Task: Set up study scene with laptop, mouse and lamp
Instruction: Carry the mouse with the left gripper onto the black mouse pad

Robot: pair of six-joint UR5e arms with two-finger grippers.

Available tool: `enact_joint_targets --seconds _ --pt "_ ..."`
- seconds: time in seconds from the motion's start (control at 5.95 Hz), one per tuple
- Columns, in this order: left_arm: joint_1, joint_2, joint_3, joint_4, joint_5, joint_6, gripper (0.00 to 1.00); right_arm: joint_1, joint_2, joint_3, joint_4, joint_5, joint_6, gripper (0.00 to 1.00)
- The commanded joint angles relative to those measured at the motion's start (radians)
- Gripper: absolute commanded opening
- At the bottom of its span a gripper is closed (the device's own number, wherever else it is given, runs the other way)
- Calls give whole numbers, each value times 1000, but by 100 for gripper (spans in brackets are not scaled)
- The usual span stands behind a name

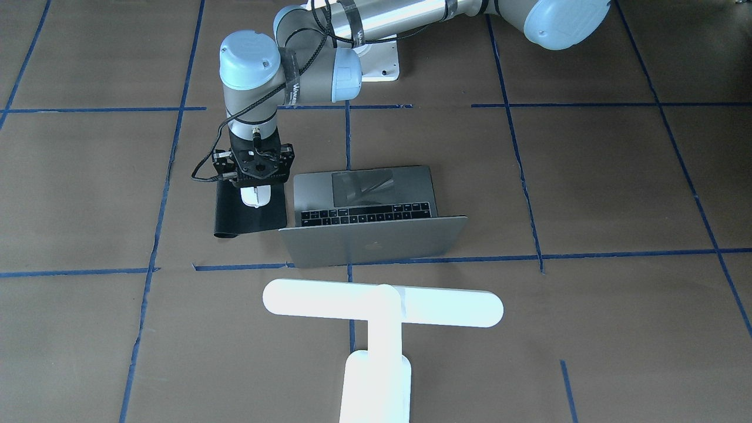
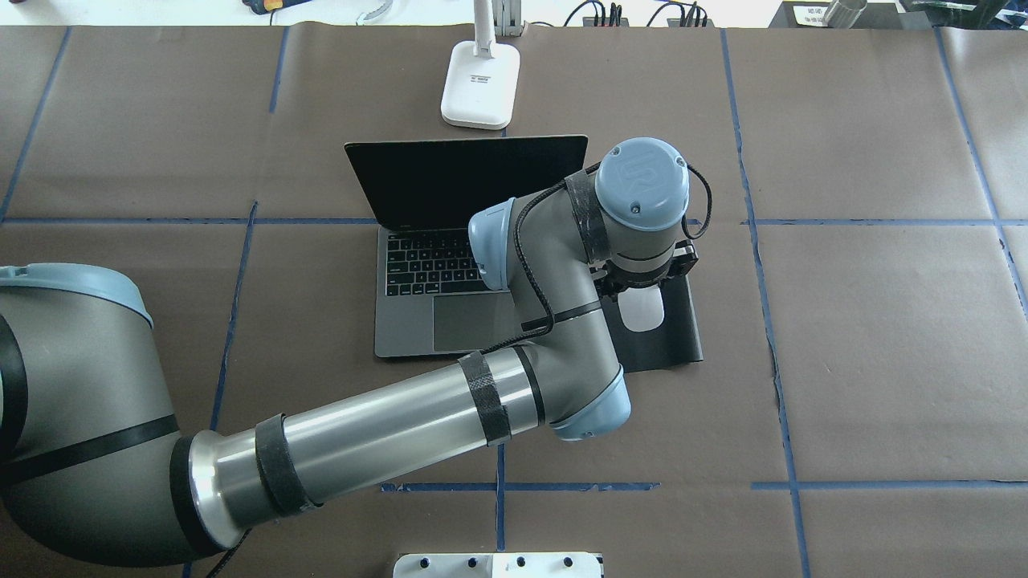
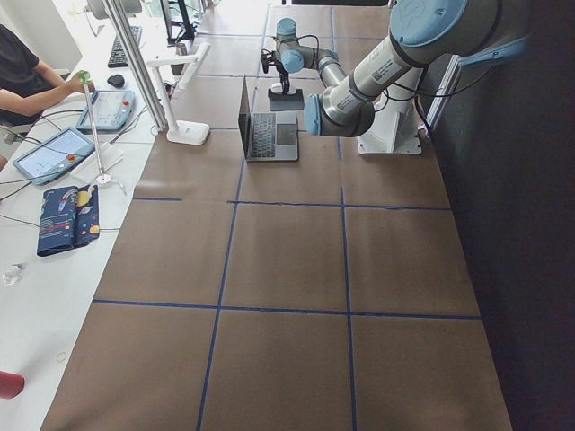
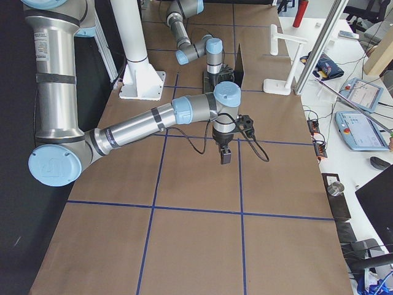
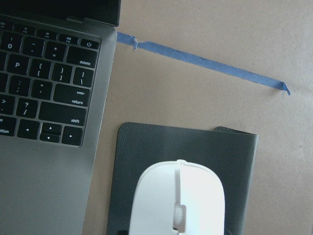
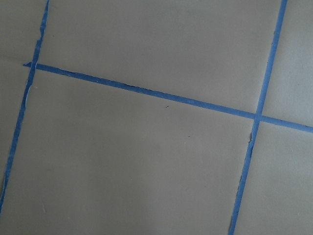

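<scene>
Left end effector sits directly over the mouse, which it holds above the black pad beside the open laptop. Right end effector hangs above the counter. Left is gripping the mouse; right is empty. Can't tell whether right is open or closed.

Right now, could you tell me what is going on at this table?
The left arm stretches over the open laptop, and the left gripper sits directly above the white mouse. The mouse is held above the black mouse pad beside the keyboard. The fingers are gripping it. The lamp stands behind the laptop's screen. The right gripper hangs over the table, away from these things.
</scene>
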State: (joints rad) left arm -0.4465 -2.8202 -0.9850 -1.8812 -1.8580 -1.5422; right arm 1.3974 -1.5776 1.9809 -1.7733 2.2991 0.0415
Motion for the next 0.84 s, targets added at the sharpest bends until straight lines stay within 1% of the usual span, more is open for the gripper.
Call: enact_joint_targets --seconds 0.0,0.17,0.34,0.5,0.67 --pt "12 -16 54 -35 5 -1 35 0 -1 -2 0 -1 0 100" --pt "15 -28 68 -44 5 -1 35 0 -1 -2 0 -1 0 100" --pt "20 -31 116 -112 10 -1 35 0 -1 -2 0 -1 0 100" --pt "26 -34 135 -131 26 -1 40 0 -1 -2 0 -1 0 100" --pt "26 -34 137 -131 26 -3 66 0 -1 -4 0 -1 -2 100"
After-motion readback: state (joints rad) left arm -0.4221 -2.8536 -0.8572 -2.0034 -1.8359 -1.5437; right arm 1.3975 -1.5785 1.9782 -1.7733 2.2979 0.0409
